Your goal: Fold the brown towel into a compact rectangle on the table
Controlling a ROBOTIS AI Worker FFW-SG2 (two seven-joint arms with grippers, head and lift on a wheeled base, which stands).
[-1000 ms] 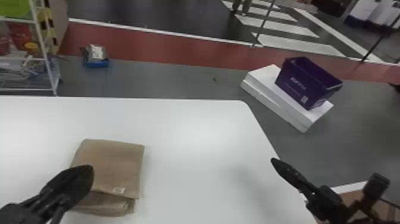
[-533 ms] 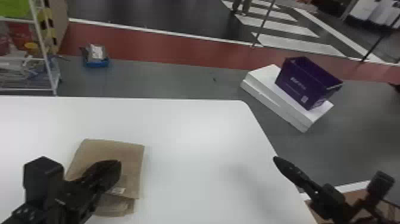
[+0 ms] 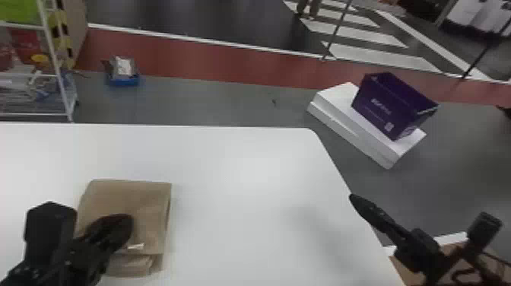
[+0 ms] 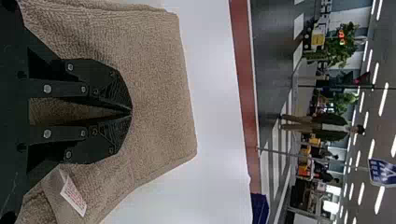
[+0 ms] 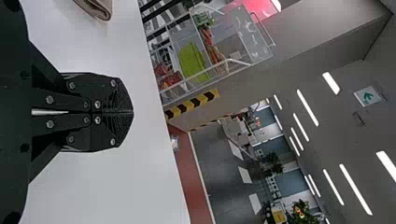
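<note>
**Brown towel (image 3: 148,209) sits folded beneath the left pincer (image 3: 123,224)**

It lies on the left part of the white counter (image 3: 251,228), a squarish stack of layers, with lower folds poking out at the edge nearest the robot. A little white label (image 3: 135,246) shows by that edge. The left pincer is over the stack, its two black tips slightly apart; whether they touch the cloth, I can't tell.

Well apart from it, the right pincer (image 3: 354,198) hangs by the counter's right edge, clenched. Past that edge, down on the grey floor, a purple bin (image 3: 388,104) stands on white boxes (image 3: 342,121).
</note>
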